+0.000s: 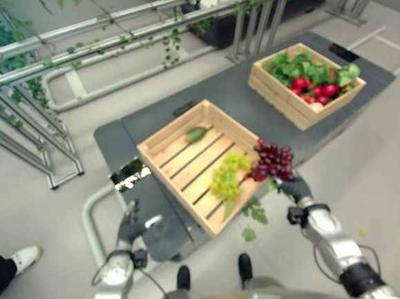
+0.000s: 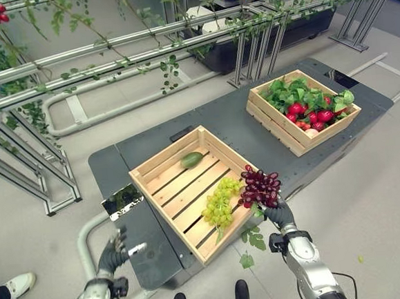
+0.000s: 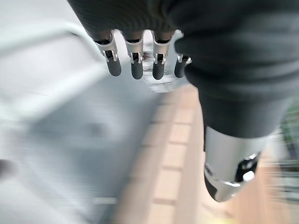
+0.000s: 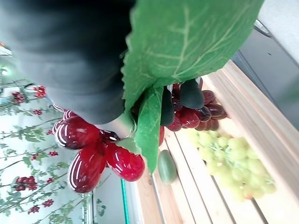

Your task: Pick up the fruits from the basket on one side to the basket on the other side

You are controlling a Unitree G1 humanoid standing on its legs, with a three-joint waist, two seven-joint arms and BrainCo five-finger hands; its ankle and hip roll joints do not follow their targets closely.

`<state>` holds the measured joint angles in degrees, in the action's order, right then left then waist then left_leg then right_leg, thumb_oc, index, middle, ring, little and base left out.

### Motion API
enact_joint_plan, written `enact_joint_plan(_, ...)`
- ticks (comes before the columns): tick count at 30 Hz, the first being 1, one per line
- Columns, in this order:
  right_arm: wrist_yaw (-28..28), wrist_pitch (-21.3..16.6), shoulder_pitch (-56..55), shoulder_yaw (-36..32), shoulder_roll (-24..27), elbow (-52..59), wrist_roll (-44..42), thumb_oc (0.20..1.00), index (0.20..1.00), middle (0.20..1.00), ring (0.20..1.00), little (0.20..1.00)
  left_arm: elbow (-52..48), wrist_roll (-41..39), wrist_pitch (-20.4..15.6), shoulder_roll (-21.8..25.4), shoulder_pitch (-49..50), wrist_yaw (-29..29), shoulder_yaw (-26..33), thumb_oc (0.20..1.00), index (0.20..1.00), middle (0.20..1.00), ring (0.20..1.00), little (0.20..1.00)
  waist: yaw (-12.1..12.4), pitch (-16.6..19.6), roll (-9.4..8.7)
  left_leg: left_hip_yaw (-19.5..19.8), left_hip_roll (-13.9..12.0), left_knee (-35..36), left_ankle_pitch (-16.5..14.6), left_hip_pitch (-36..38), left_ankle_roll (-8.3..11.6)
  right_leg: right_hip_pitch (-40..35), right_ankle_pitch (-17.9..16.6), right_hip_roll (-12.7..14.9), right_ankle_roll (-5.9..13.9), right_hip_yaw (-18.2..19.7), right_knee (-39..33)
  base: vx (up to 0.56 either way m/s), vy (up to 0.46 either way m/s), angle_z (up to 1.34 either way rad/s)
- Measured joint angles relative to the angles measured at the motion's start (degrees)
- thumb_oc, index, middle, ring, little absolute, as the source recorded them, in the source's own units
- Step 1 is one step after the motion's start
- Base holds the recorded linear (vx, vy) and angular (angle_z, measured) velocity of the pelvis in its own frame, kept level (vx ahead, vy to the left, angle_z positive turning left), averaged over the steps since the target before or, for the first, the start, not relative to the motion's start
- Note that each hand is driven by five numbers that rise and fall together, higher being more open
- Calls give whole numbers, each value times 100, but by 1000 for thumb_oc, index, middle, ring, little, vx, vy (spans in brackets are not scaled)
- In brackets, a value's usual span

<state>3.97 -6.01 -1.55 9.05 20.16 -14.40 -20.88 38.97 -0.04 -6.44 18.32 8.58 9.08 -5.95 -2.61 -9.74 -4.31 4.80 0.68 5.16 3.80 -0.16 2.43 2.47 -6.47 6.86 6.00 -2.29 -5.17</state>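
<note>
Left robot hand (image 1: 131, 227): hangs low over the near left corner of the grey surface (image 1: 251, 97), beside the near crate. Its fingers are straight and relaxed and hold nothing. It is moving, presumably to keep clear of the crate so the other arm has room.

Near crate (image 2: 161, 168): a slatted wooden box lying at an angle on the surface. It appears to be the source basket, since it is mostly bare slats.

Green fruit (image 2: 192, 159): a small oval piece on the slats by the crate's far wall, its long axis roughly along the slats.

Green grapes (image 2: 218, 200): a bunch lying flat on the slats by the crate's near right wall. It stretches along the slats.

Red grapes (image 2: 261, 187): the thing in hand. The bunch is held up above the near crate's right rim, just beside the green grapes, with green leaves trailing below. It stands up over the fist and leans in toward the crate.

Right robot hand (image 2: 280, 214): its fingers are curled round the red bunch's stem and leaves from below. Holding by the stem likely spares the berries and lets the bunch be lifted out from beside the green one.

Far crate (image 1: 276, 91): stands well apart at the surface's right end, packed with leaves and red fruit; judged to be the receiving basket.
</note>
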Motion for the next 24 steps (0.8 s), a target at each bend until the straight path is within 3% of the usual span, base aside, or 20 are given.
enact_joint_plan(8,-94,-174,-649,-365,102,953,11,200,200,200,200,200,2601,375,294,-408,-230,292,385,1000,1000,1000,1000,1000,-135,-72,-149,-186,132,-7,-73,25,-108,126,40,123,111,198,108,-48,17,-9)
enact_joint_plan(11,-101,-248,-777,-508,121,1063,23,200,200,200,200,200,3005,372,354,-416,-318,361,608,1000,1000,1000,1000,1000,-249,-92,-216,-304,163,-9,-80,-42,-149,330,-2,149,144,342,300,-121,-7,-29)
enact_joint_plan(13,-102,-254,-825,-546,122,1069,25,200,200,200,200,200,3131,375,389,-406,-414,413,726,1000,1000,1000,1000,1000,-263,-126,-277,-501,139,-8,-78,-76,-207,491,-130,138,209,358,361,-178,-27,-44)
enact_joint_plan(15,-100,-261,-932,-591,124,1075,28,200,200,200,200,200,3119,373,387,-416,-502,466,744,1000,1000,1000,1000,1000,-238,-125,-268,-730,71,-11,-113,-91,-259,635,-481,46,372,342,281,-194,-45,-62)
enact_joint_plan(16,-97,-268,-931,-591,114,1073,28,200,200,200,200,200,3026,369,382,-414,-545,507,747,1000,1000,1000,1000,1000,-195,-109,-224,-974,-55,-71,-95,-252,-327,671,-888,-12,620,178,-13,-200,2,-81)
enact_joint_plan(19,-93,-271,-1039,-633,156,1121,28,200,200,200,200,200,2720,364,333,-404,-661,572,716,1000,1000,1000,1000,1000,-48,-77,16,-1559,-647,-23,87,-348,-221,800,140,-355,287,-445,1319,-158,24,-54)
enact_joint_plan(20,-94,-271,-1054,-643,156,1169,28,200,200,200,200,200,2664,364,329,-371,-688,573,695,1000,1000,1000,1000,1000,35,-54,9,-1637,-695,-30,92,-350,-206,721,298,-332,261,-491,1427,-143,29,-76)
enact_joint_plan(21,-97,-274,-1080,-651,151,1280,27,200,200,200,200,200,2630,362,345,-294,-714,579,586,1000,1000,1000,1000,1000,163,-19,-39,-1913,-789,-59,129,-345,-130,571,707,-185,151,-617,1709,-87,17,-69)
enact_joint_plan(22,-99,-277,-1087,-652,152,1371,27,200,200,200,200,200,2600,361,346,-294,-725,582,544,1000,1000,1000,1000,1000,216,4,-32,-2093,-872,-84,140,-351,-114,521,884,-124,208,-696,1830,-116,15,-87)
enact_joint_plan(23,-105,-296,-1021,-651,153,1566,26,200,200,200,200,200,2525,362,334,-252,-691,586,500,1000,1000,1000,1000,1000,328,84,-110,-2129,-845,-97,93,-352,-57,250,718,-38,263,-728,1464,-116,6,-83)
enact_joint_plan(24,-104,-339,-1047,-654,138,1663,27,200,200,200,200,200,2534,360,349,-217,-765,584,494,1000,1000,1000,1000,1000,339,129,-206,-2193,-802,-166,130,-368,42,87,734,-74,163,-672,1005,-171,4,-93)
